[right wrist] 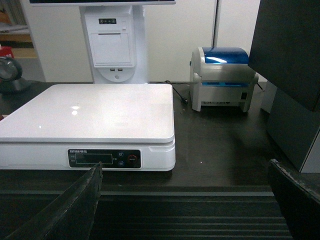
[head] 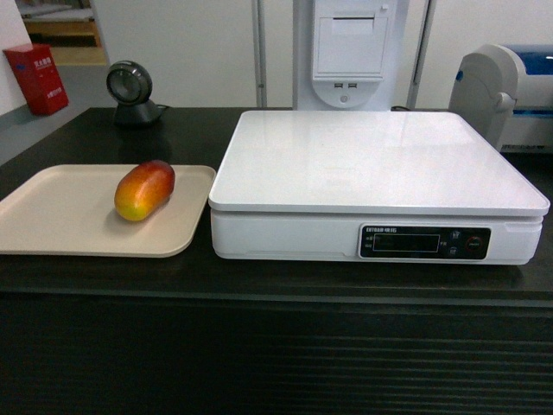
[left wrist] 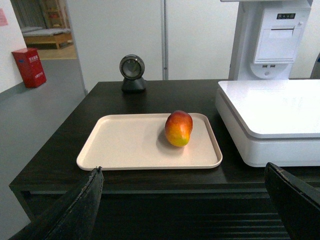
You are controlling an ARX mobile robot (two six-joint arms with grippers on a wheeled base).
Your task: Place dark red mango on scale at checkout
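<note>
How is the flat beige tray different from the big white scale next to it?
The tray is beige and thin with a low raised rim; the scale is white, thick and boxy. The scale has a black display panel with buttons on its front; the tray has none. The tray holds the mango; the scale's platform has nothing on it. Both are flat-topped with rounded corners and sit side by side on the dark counter.

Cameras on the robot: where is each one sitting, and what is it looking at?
Head: up on the robot, facing the black ribbed checkout counter; no arms show.
Left wrist: low, before the beige plastic tray holding the red and yellow-orange mango; open left gripper fingertips show.
Right wrist: low, before the flat white scale; open right gripper fingertips show.
All share the scale.
</note>
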